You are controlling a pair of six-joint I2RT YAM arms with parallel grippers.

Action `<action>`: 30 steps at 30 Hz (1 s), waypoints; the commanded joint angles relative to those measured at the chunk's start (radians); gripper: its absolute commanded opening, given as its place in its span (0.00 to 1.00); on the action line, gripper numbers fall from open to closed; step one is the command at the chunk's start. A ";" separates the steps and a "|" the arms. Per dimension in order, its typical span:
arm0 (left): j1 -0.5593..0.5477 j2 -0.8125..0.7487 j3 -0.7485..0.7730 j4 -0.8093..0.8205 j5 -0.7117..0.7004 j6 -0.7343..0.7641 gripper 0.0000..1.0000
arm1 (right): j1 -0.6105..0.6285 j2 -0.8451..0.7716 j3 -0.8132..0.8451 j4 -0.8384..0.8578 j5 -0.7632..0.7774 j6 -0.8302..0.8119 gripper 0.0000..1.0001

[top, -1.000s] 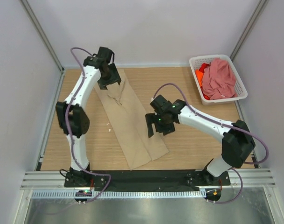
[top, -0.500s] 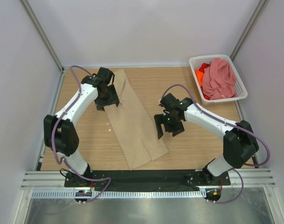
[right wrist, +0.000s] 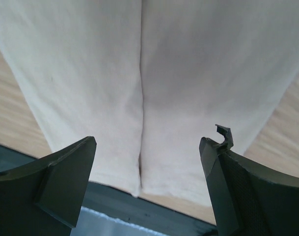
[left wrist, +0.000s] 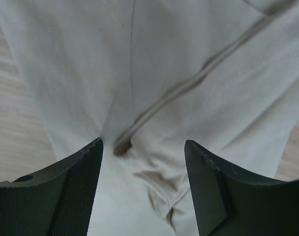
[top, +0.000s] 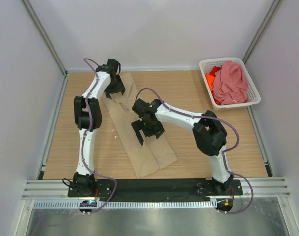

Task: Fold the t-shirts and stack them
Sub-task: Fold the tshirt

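Observation:
A beige-tan t-shirt (top: 142, 155) lies folded into a long narrow strip, running diagonally from the far left of the wooden table toward its front edge. My left gripper (top: 114, 89) hovers open over the strip's far end. In the left wrist view, the collar fold and rumpled cloth (left wrist: 188, 59) lie between its fingers (left wrist: 143, 152). My right gripper (top: 148, 132) is open over the middle of the strip. Its wrist view shows the flat cloth (right wrist: 198, 73), with a centre seam, between the fingers (right wrist: 148, 147). Neither gripper holds anything. A dusty pink t-shirt (top: 230, 81) and a bright orange t-shirt (top: 209, 78) lie bunched together.
The pink and orange shirts fill a white lattice basket (top: 255, 101) at the far right corner of the table. A black strip and metal rail (top: 154, 186) run along the near edge by the arm bases. White walls enclose the table on three sides.
The right gripper swung left from beside the strip to above its middle and opened wider. The left gripper dipped nearer along the strip, then returned to its far end.

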 commanded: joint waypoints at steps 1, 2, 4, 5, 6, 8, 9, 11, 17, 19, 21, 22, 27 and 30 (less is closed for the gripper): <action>0.007 0.079 0.143 -0.042 0.020 0.028 0.68 | -0.007 0.081 0.131 -0.042 0.036 0.004 0.95; 0.005 0.093 0.151 -0.039 0.029 0.025 0.68 | -0.007 0.094 0.136 -0.022 0.031 0.019 0.95; 0.005 0.130 0.148 -0.019 0.037 0.024 0.68 | -0.005 0.142 0.158 -0.024 0.030 0.039 0.95; 0.005 0.141 0.148 -0.014 0.039 0.028 0.67 | -0.005 0.158 0.160 -0.024 0.033 0.062 0.94; 0.001 0.153 0.148 -0.009 0.036 0.038 0.67 | -0.004 0.169 0.159 -0.018 0.039 0.078 0.94; -0.008 0.184 0.163 -0.009 0.037 0.054 0.66 | -0.001 0.178 0.119 0.011 0.048 0.116 0.94; -0.018 0.190 0.171 -0.012 0.040 0.071 0.66 | 0.001 0.176 0.101 0.024 0.051 0.178 0.94; -0.030 0.204 0.176 -0.009 0.037 0.087 0.65 | 0.007 0.152 0.030 0.068 0.063 0.255 0.93; -0.088 0.250 0.265 0.020 0.097 0.104 0.68 | 0.036 0.068 -0.146 0.227 0.057 0.579 0.93; -0.104 0.258 0.274 0.055 0.153 0.104 0.68 | 0.053 0.049 -0.170 0.251 0.057 0.660 0.93; -0.122 0.268 0.275 0.113 0.201 0.099 0.68 | 0.059 0.046 -0.176 0.283 0.036 0.700 0.93; -0.131 0.273 0.279 0.132 0.242 0.090 0.68 | 0.059 0.046 -0.176 0.291 0.031 0.740 0.94; -0.136 0.308 0.289 0.237 0.306 0.073 0.67 | 0.047 0.063 -0.164 0.335 0.027 0.782 0.94; -0.131 0.319 0.326 0.245 0.302 0.074 0.67 | 0.021 0.066 -0.168 0.312 0.033 0.754 0.94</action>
